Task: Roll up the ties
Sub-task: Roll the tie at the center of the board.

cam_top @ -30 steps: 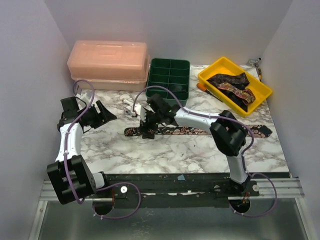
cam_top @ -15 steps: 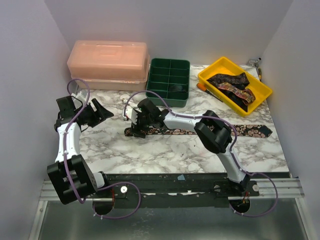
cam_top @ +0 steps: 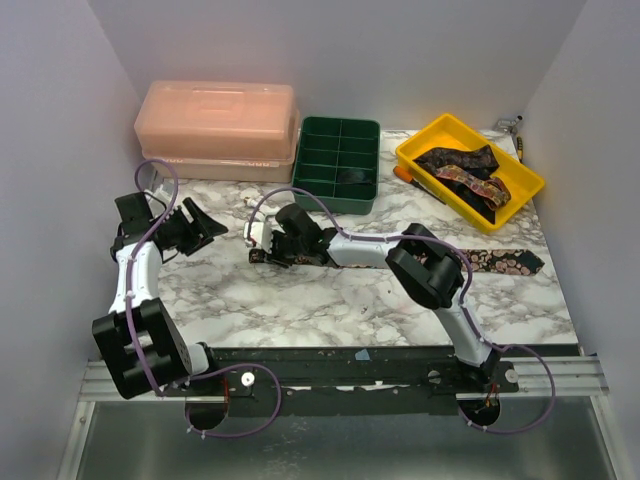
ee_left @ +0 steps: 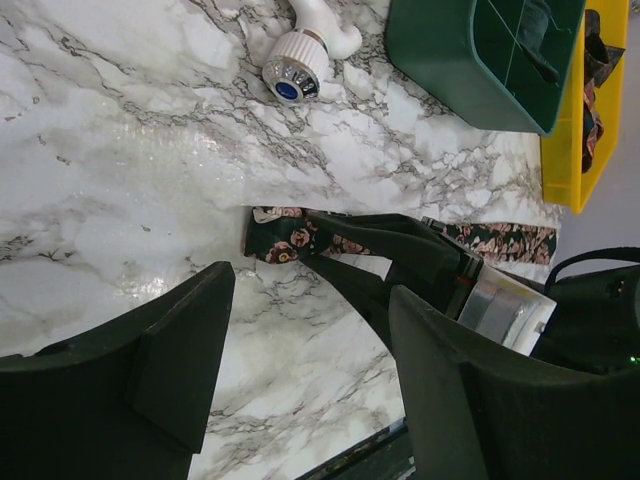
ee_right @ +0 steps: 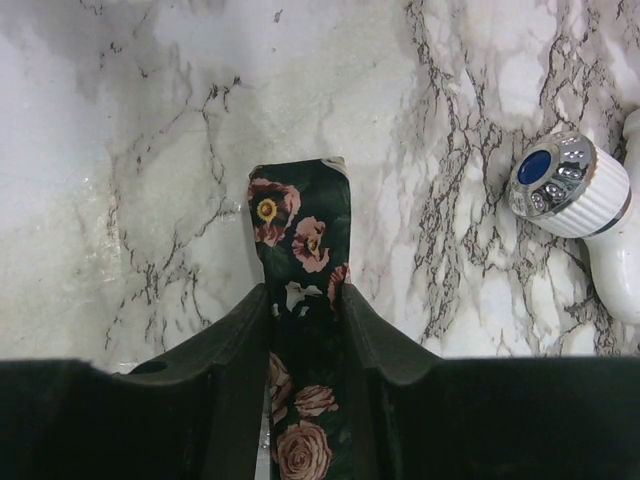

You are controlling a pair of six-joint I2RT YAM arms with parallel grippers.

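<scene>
Right fingers [ee_right: 232, 345] loosely astride tie [ee_right: 300, 235] end (left fingers [ee_left: 175, 355] apart)

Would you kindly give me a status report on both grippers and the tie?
Right gripper jaws parted around tie end. Left gripper open, empty, standing off. White fitting near tie end, not touching.

Right pincer [ee_left: 312, 240] loosely straddles end of floral tie [ee_left: 272, 241].

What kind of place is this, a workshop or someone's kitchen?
Probably a robot test booth, not a home: plain white walls box in a marble-patterned tabletop, a left arm and right arm are bolted at its near edge, the right one's fingers around a dark floral necktie.
</scene>
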